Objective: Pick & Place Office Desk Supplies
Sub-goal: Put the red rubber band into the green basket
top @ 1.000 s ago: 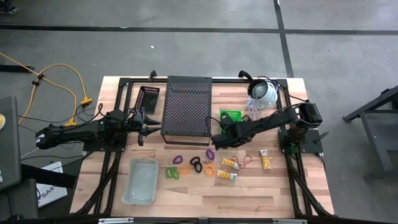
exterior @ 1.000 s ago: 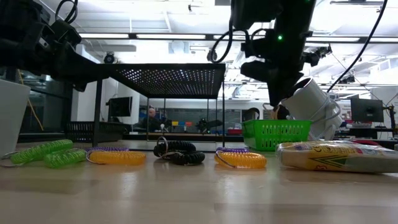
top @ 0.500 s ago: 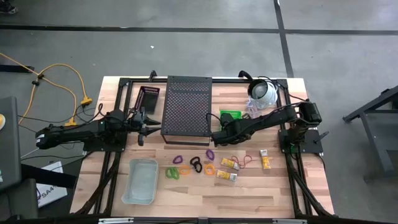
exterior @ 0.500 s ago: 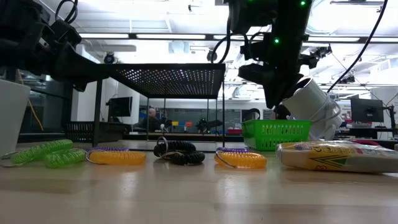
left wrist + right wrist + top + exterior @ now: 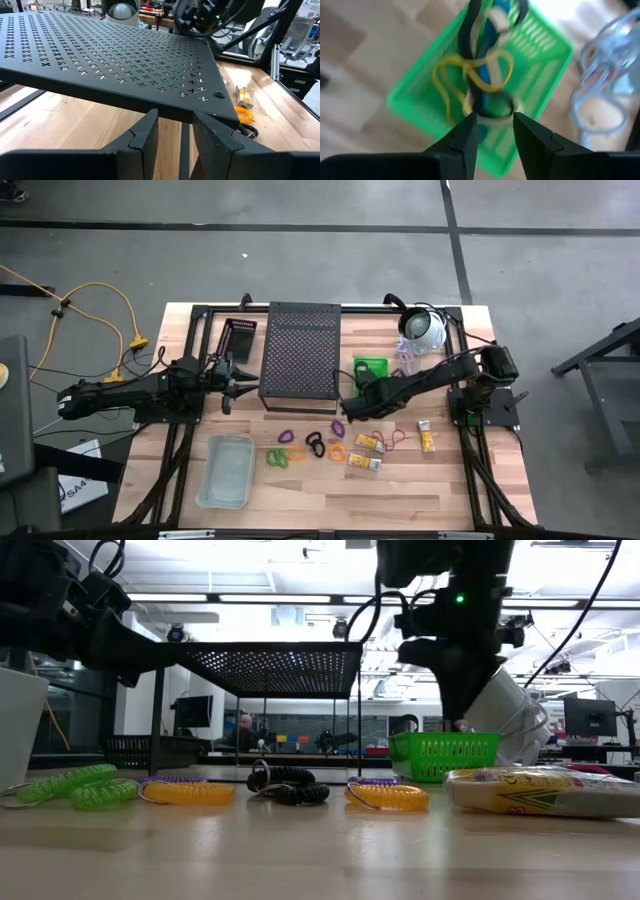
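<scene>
Over the green basket [image 5: 485, 85], the right gripper [image 5: 492, 127] has its fingers parted, gripping nothing; rubber bands [image 5: 480, 70] lie tangled in the basket just beyond its tips. Basket sits near the table's [image 5: 450, 490] back right corner, beside a white dome [image 5: 424, 330]. Coloured loops [image 5: 310, 446] and packets [image 5: 368, 452] lie mid-table toward the front edge. By the left edge, the left gripper [image 5: 175, 135] is parted, empty, at the black perforated stand [image 5: 300, 355].

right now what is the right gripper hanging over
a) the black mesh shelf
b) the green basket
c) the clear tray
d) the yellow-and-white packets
b: the right wrist view looks past the right gripper, its fingers apart, straight onto the green basket with a tangle of rubber bands at its mouth.
</scene>
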Controlling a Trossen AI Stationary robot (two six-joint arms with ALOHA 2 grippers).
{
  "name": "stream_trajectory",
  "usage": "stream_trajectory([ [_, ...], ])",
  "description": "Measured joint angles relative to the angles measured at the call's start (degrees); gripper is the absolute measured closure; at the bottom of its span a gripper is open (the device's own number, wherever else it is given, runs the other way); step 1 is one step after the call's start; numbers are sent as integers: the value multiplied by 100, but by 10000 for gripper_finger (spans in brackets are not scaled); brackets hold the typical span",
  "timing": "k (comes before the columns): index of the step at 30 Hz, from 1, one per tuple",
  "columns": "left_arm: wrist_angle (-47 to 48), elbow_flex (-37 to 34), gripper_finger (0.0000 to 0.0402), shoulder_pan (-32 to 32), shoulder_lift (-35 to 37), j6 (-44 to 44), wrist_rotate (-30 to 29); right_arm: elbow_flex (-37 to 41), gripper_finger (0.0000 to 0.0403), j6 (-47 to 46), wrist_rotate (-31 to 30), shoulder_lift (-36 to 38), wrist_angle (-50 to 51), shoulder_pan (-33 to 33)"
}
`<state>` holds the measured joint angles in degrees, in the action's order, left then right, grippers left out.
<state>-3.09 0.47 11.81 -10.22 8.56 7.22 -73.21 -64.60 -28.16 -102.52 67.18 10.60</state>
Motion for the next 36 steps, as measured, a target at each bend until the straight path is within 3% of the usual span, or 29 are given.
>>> stream_trajectory([
  [12,0,0,284,0,0,0,2,-2,293,-462,1358,0,183,1023],
  [19,1,0,284,2,-1,0,0,-2,297,-38,1656,0,181,1517],
  [30,0,0,284,0,0,0,0,0,298,1437,1572,0,18,2237],
  [36,2,0,284,2,-1,0,0,289,298,1590,1319,-2,-461,2555],
])
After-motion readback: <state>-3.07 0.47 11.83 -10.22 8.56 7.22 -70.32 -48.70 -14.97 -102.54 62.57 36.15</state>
